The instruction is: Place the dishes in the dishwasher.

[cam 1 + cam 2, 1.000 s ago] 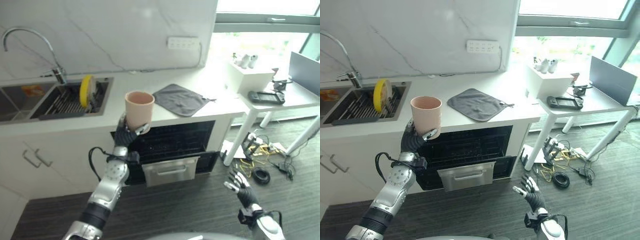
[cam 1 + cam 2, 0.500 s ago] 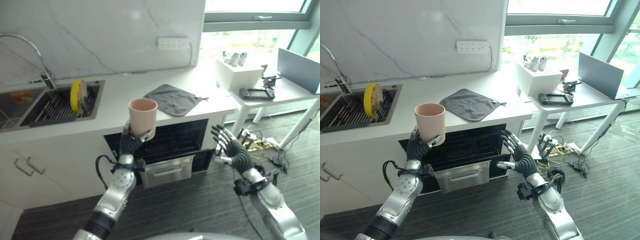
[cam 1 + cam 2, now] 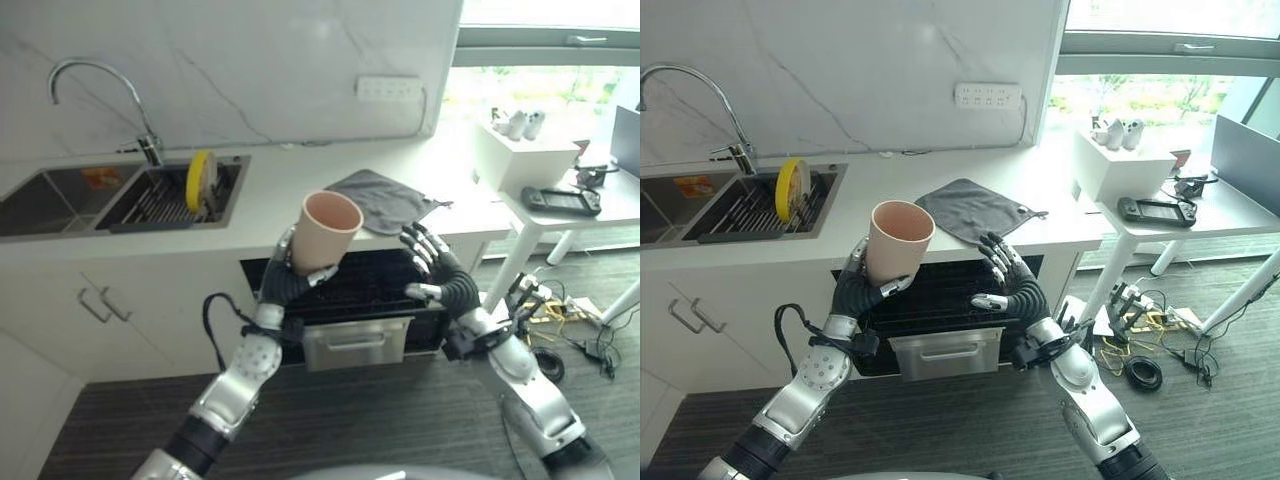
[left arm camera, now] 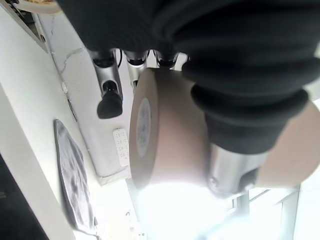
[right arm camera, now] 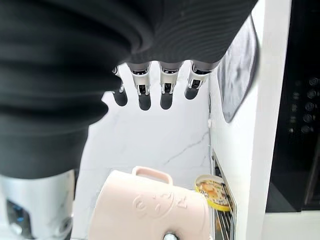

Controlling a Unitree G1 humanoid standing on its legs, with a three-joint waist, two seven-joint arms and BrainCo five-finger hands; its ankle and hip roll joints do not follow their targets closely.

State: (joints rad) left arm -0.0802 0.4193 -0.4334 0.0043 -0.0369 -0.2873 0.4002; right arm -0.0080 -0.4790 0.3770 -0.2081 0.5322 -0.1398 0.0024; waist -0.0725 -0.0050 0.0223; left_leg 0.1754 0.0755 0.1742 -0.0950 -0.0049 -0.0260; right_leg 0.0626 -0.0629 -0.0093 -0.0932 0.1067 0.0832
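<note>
In front of the counter, my left hand holds a pink cup up in the air, fingers and thumb curled round its lower part. The cup stands nearly upright, its open mouth tipped a little toward my right hand, above the open front of the dishwasher under the counter. The dishwasher's door or drawer juts out at the bottom, and dark racks show inside.

My right hand hangs just beside the cup, before the dishwasher opening, with fingers spread straight and holding nothing. It is apart from the cup.

On the counter behind the cup lies a grey cloth. To the left, in the sink, a yellow plate stands on edge in a rack, with a tap above. At the right stands a white table carrying a white box and a black device.
</note>
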